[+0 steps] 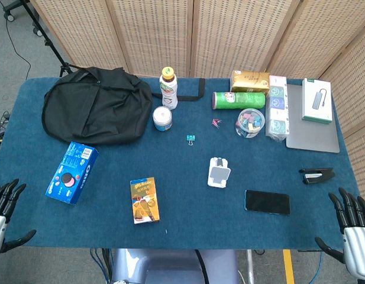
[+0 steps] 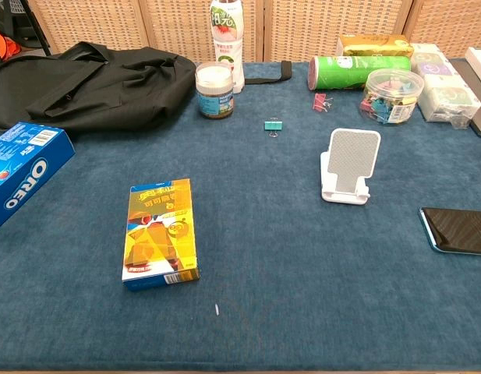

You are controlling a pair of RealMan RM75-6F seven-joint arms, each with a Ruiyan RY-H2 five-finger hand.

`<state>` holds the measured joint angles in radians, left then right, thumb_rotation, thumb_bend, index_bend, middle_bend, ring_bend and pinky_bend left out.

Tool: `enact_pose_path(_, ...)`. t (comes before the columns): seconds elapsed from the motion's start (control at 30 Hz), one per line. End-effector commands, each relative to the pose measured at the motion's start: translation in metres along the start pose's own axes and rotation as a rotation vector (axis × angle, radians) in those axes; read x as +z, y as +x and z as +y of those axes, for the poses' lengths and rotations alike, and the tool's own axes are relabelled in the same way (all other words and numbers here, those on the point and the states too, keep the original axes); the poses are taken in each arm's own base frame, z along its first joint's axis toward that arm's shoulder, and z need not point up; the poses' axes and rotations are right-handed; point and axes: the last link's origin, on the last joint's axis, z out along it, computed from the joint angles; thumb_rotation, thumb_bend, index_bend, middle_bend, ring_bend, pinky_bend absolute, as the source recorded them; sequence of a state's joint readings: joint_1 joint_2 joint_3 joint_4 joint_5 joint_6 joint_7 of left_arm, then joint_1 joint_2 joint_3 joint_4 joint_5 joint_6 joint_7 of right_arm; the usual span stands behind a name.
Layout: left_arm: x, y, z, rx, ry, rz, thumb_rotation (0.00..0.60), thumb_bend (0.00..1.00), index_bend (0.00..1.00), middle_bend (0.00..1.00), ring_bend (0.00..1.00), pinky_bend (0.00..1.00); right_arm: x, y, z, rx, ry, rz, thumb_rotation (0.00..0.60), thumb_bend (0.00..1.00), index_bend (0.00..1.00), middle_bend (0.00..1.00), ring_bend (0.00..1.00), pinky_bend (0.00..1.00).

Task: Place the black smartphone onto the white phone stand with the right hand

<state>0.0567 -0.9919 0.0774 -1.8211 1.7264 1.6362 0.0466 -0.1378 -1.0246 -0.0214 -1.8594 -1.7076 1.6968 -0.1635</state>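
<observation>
The black smartphone (image 1: 267,202) lies flat and face up on the blue table, right of centre near the front edge; in the chest view the smartphone (image 2: 458,231) is cut off by the right border. The white phone stand (image 1: 218,173) stands upright and empty just left of it, and the stand (image 2: 348,166) also shows in the chest view. My right hand (image 1: 351,228) hangs off the table's front right corner, fingers spread, holding nothing. My left hand (image 1: 3,208) sits at the front left corner, also spread and empty. Neither hand shows in the chest view.
A black stapler (image 1: 316,175) lies right of the phone. An orange snack box (image 1: 144,200) and an Oreo box (image 1: 71,173) sit front left. At the back are a black bag (image 1: 96,105), bottle (image 1: 168,88), jar (image 1: 162,119), green can (image 1: 238,100), clip tub (image 1: 250,122) and laptop (image 1: 312,120).
</observation>
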Motion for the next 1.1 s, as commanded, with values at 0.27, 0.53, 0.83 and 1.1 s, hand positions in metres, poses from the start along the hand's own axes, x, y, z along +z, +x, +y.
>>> enact_pose_path(0.27,-0.001,0.001,0.000,-0.014,-0.004,-0.006,0.600,0.00,0.00,0.00,0.00,0.00,0.001,-0.002,0.000,0.074,0.049,-0.121,0.600,0.00,0.00,0.00,0.00,0.00)
enact_pose_path(0.53,-0.006,0.006,-0.001,-0.035,-0.014,0.008,0.600,0.00,0.00,0.00,0.00,0.00,0.023,-0.017,0.006,0.051,0.104,-0.233,0.600,0.00,0.00,0.00,0.00,0.00)
enact_pose_path(0.83,-0.004,0.003,-0.001,-0.029,-0.007,-0.003,0.600,0.00,0.00,0.00,0.00,0.00,0.052,-0.050,-0.025,-0.004,0.201,-0.400,0.600,0.00,0.00,0.00,0.00,0.00)
enact_pose_path(1.1,0.001,0.005,-0.005,-0.040,0.014,-0.006,0.600,0.00,0.00,0.00,0.00,0.00,0.086,-0.090,-0.052,-0.044,0.223,-0.452,0.600,0.00,0.02,0.00,0.00,0.00)
